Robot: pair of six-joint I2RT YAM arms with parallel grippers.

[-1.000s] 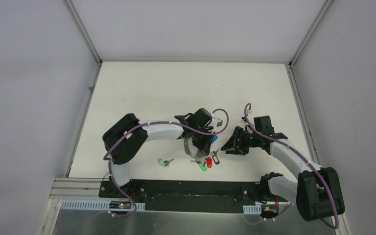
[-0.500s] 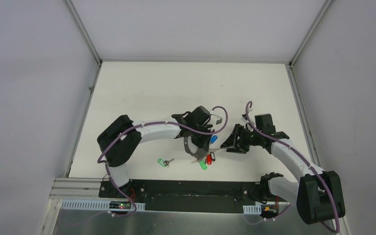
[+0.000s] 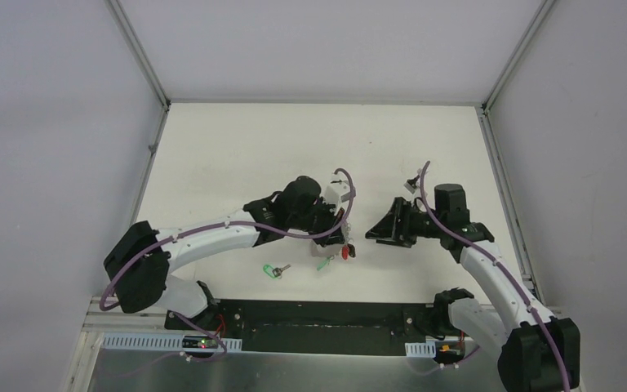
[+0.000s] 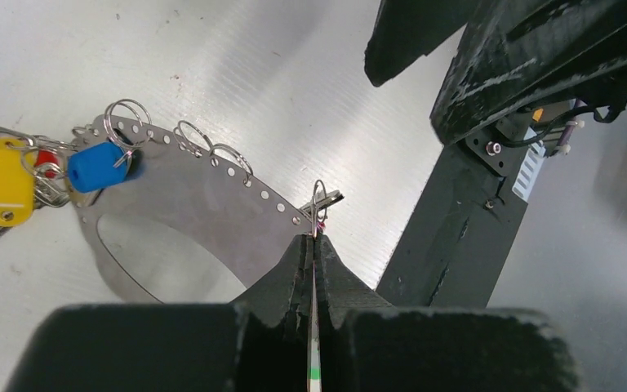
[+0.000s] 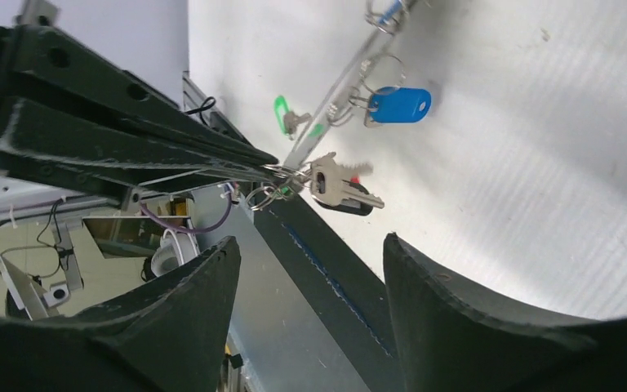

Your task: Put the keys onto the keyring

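The left gripper (image 4: 313, 245) was clamped shut on the edge of the keyring (image 4: 200, 196), pinching the thin metal between its fingertips. The keyring looked like a flat, thin band of grey sheet metal curved around a large oval opening, with a row of small holes punched along its outer edge. Several small wire split rings (image 4: 128, 114) were threaded through those holes. It was held near the middle of the white table (image 3: 237, 163), toward the near edge, between the two arms. Seen edge-on from the right wrist it showed only as a narrow tilted strip. The blue-tagged key (image 4: 98, 167) hung from one of the split rings, its bright blue oval tag lying against the band; its blade could not be made out. Next to it on the same end sat a yellow tag (image 4: 6, 181), and a red tag (image 3: 347, 252) dangled below the left gripper in the overhead view. A silver key (image 5: 339, 189) hung from a split ring close to the clamped spot. The green-tagged key (image 3: 273, 270) lay loose on the table, apart from the keyring and to its left, with its green oval tag leftward and its small dark blade rightward. The right gripper (image 5: 312, 242) stood just to the right of the keyring with its fingers spread wide and nothing between them.
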